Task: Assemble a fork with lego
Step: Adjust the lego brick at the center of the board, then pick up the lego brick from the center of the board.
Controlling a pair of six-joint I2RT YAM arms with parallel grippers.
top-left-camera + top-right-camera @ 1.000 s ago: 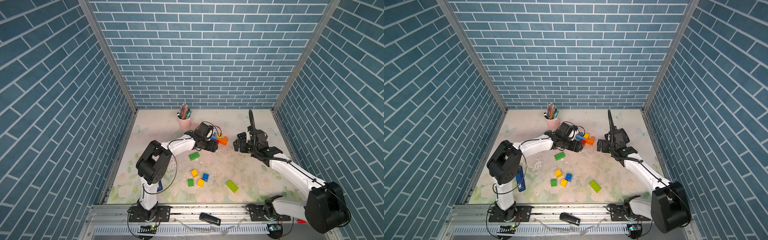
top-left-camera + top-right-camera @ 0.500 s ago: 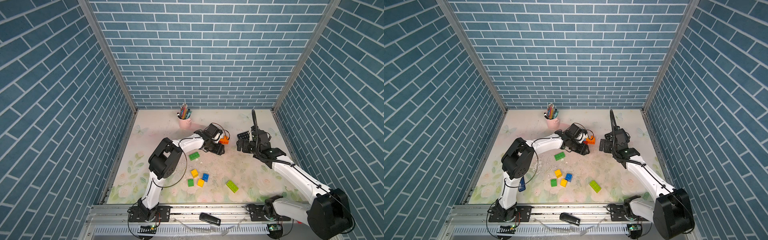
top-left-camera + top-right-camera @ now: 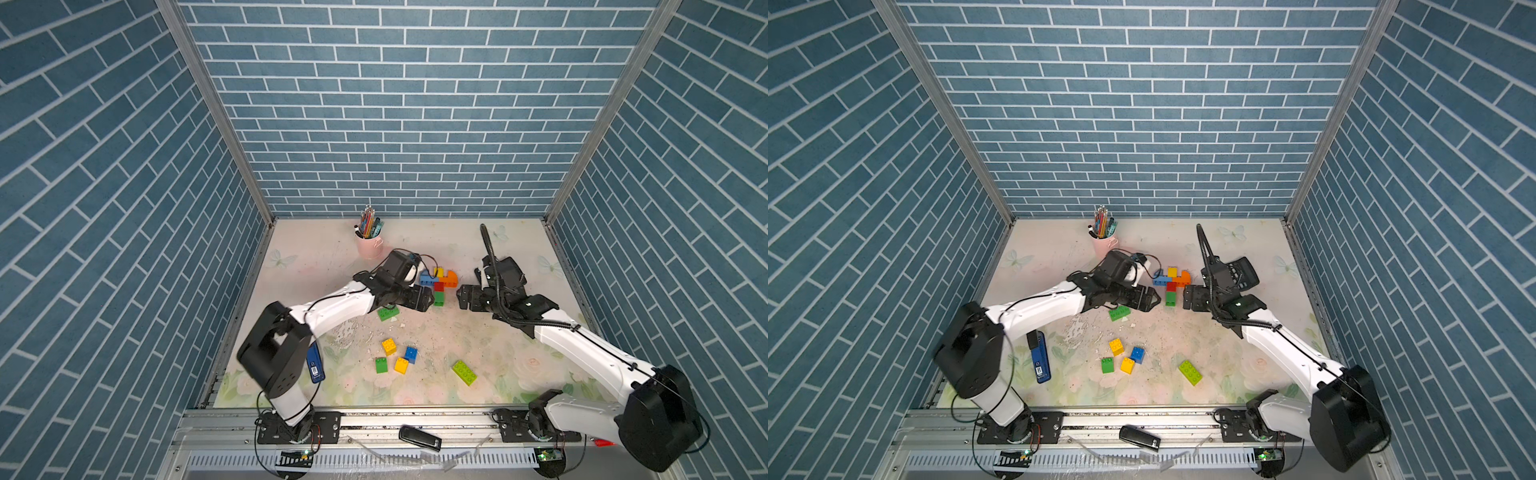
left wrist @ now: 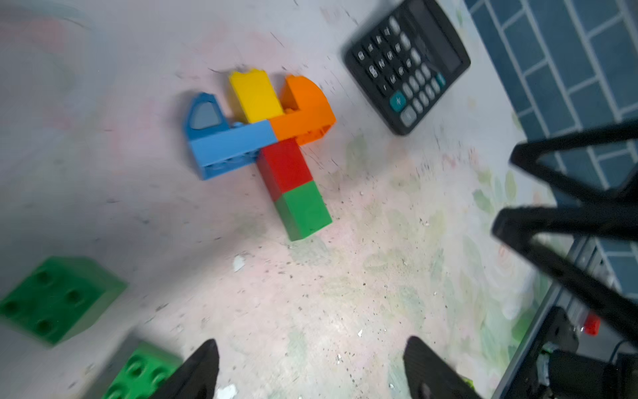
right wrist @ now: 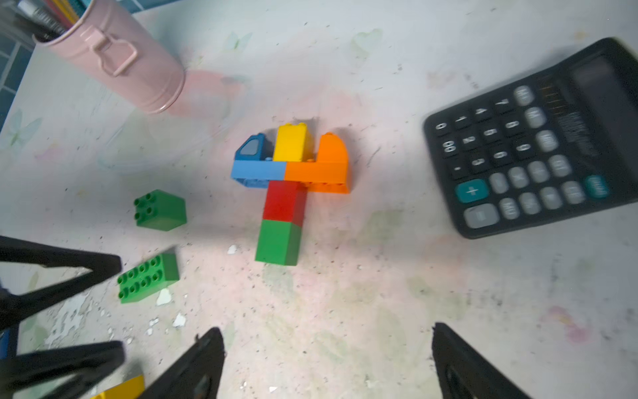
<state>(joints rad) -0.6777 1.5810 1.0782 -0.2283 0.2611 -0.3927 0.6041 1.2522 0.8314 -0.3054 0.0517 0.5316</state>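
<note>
L gripper (image 3: 423, 300) has let go of the fork (image 3: 438, 283) & backed off. Half a sec ago it sat right on it; now its jaws are spread w/ nothing betw them in the left wrist view. The fork lies flat on the table (image 3: 498, 345), mid-back, betw both grippers & touching neither. R gripper (image 3: 462, 297) is also gaping & empty, just beside the handle end. We judge the build done or nearly so; the loose bricks (image 3: 389, 345) nearer the front look like spares. Fork, L to R: blue, yellow, orange prongs on a blue+orange crossbar, then a red & a green brick as a short handle. Joints look seated, tho wrist views are blurry.
</note>
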